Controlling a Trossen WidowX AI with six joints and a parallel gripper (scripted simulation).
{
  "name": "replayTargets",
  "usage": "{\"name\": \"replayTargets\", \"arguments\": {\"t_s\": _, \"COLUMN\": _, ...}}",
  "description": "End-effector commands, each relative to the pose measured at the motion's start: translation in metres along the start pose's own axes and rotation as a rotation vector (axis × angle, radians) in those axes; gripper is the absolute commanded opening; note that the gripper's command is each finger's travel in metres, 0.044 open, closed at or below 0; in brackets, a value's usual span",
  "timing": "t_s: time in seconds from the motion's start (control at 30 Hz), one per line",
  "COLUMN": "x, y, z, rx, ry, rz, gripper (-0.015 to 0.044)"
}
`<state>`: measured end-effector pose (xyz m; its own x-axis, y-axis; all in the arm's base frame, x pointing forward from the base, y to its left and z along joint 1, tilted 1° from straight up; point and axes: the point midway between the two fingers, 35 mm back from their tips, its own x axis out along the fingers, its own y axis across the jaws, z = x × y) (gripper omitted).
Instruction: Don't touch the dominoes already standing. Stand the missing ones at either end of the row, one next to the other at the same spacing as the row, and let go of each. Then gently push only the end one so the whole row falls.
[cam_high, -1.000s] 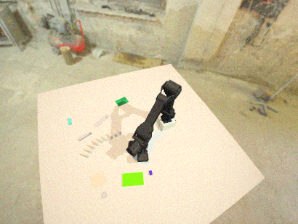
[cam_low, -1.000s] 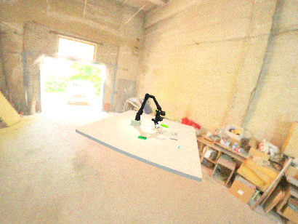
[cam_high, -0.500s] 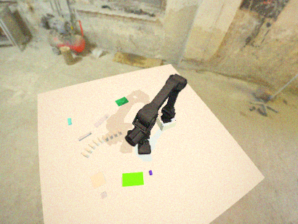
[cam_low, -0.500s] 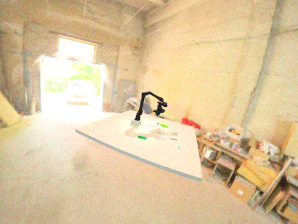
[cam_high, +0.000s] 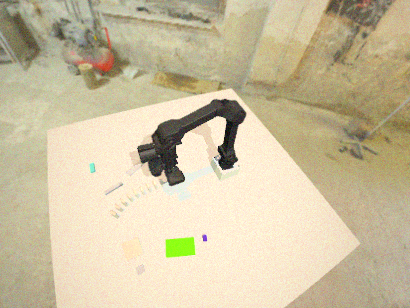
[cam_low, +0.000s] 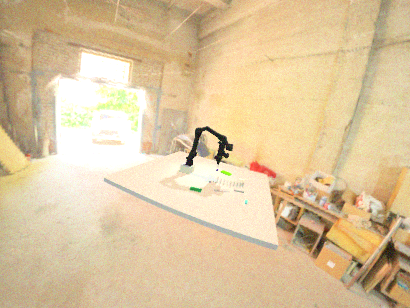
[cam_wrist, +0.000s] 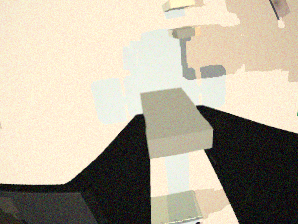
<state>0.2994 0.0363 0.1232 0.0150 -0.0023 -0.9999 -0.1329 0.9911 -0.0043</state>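
My gripper is shut on a grey-beige domino, held between the fingertips. The row of standing dominoes curves away to the left of the gripper in the top view. In the wrist view the nearest standing domino is beyond the held one, with a visible gap between them, and another domino stands behind it at the top edge. The held domino's height above the table is hard to tell. The fingers are mostly hidden by the arm in the top view.
Two flat bars lie behind the row. A teal block lies farther left. A lime rectangle, a purple block and a peach square lie in front. A dark green block shows in the exterior view.
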Motion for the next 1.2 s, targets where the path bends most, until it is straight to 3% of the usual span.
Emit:
{"name": "replayTargets", "arguments": {"t_s": 0.0, "x": -0.001, "y": -0.048, "z": 0.002, "rx": -0.113, "ry": 0.003, "rz": -0.014, "gripper": 0.0107}}
{"name": "replayTargets", "arguments": {"t_s": 0.3, "x": 0.002, "y": -0.048, "z": 0.003, "rx": -0.113, "ry": 0.002, "rz": -0.014, "gripper": 0.0107}}
{"name": "replayTargets", "arguments": {"t_s": 1.0, "x": 0.121, "y": -0.050, "z": 0.003, "rx": -0.113, "ry": 0.003, "rz": -0.014, "gripper": 0.0107}}
{"name": "replayTargets", "arguments": {"t_s": 1.17, "x": 0.129, "y": -0.049, "z": 0.001, "rx": -0.113, "ry": 0.003, "rz": -0.014, "gripper": 0.0107}}
